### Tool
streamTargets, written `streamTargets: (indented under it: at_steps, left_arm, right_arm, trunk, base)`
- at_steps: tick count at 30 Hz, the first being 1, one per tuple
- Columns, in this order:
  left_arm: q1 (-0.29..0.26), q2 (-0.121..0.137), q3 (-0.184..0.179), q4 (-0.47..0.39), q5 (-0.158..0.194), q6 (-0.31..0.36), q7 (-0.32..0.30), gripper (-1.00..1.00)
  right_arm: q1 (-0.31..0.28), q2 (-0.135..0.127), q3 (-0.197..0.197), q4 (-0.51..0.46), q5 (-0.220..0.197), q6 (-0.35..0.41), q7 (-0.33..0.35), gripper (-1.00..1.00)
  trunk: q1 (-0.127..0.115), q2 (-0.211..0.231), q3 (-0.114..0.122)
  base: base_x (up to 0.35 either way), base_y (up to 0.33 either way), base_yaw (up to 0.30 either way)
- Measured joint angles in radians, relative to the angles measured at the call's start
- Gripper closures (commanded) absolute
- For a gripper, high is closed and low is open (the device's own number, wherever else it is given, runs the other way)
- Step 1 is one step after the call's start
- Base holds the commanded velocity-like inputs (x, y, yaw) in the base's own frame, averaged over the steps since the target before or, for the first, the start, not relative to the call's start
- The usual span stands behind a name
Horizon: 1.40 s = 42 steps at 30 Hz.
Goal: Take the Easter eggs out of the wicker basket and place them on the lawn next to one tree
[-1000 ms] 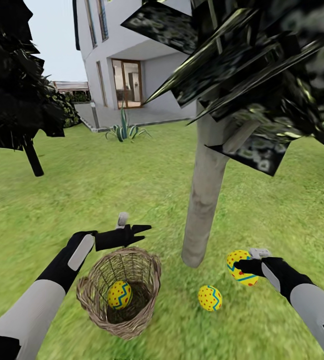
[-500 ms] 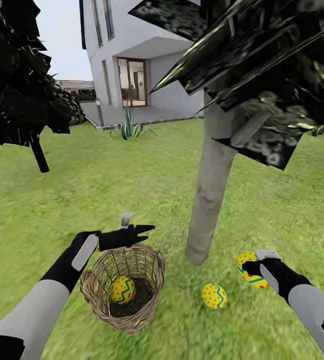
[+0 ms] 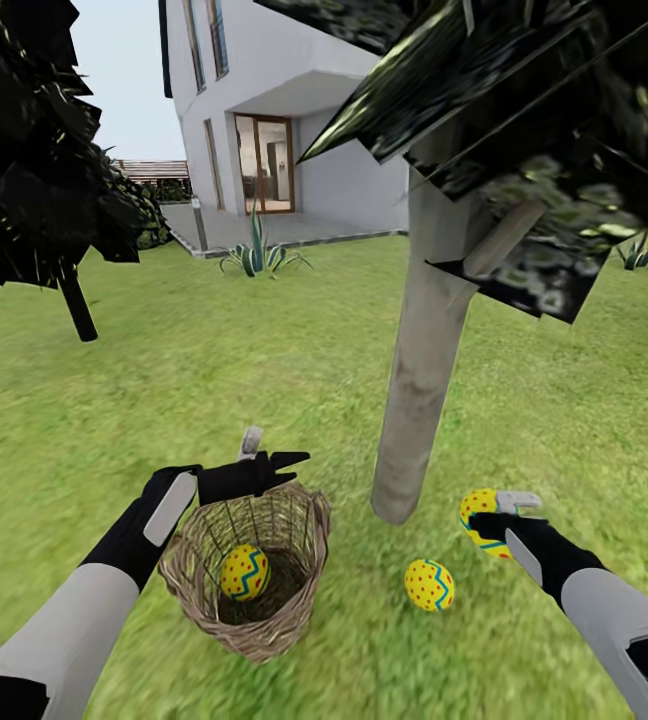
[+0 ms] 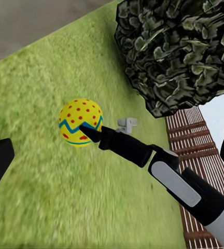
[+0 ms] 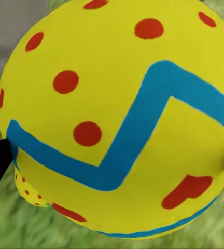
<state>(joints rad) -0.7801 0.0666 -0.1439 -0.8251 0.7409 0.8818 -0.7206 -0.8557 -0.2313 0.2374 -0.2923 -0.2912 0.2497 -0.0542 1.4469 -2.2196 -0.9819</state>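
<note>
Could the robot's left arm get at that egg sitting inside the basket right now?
Probably yes. The left gripper hovers open at the far rim of the wicker basket, whose top is open, and the egg lies uncovered at the bottom. The arm would need to dip down into it.

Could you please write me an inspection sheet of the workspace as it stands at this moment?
Surface: lawn, mottled green grass.
Job's things: wicker basket upright on the grass with one egg inside; a second egg on the grass near the tree trunk; a third egg in the right gripper, beside the trunk's base.
Clutter: nothing seen.
Grippers: left gripper open, empty, over the basket's far rim; right gripper shut on the third egg, which looms large in the right wrist view.
Cables: nothing seen.
Surroundings: white house with glass door, dark-leaved tree, spiky plant, brown slatted fence.
</note>
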Motion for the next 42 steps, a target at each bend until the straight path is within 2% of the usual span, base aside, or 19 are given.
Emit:
streamTargets:
  at_steps: [34,42]
  left_arm:
    - [0.0,-0.001,0.0,0.0,0.0,0.0,0.0,-1.0]
    - [0.0,0.0,0.0,0.001,0.001,0.0,-0.004,-1.0]
  right_arm:
    - [0.0,-0.008,-0.002,0.002,-0.002,-0.008,-0.003,1.0]
    - [0.0,-0.008,-0.002,0.002,-0.003,-0.008,-0.003,1.0]
  trunk:
    - [0.13,-0.238,-0.113]
    - [0.13,-0.238,-0.113]
  base:
    - [0.0,0.0,0.032]
    - [0.064,-0.08,0.0]
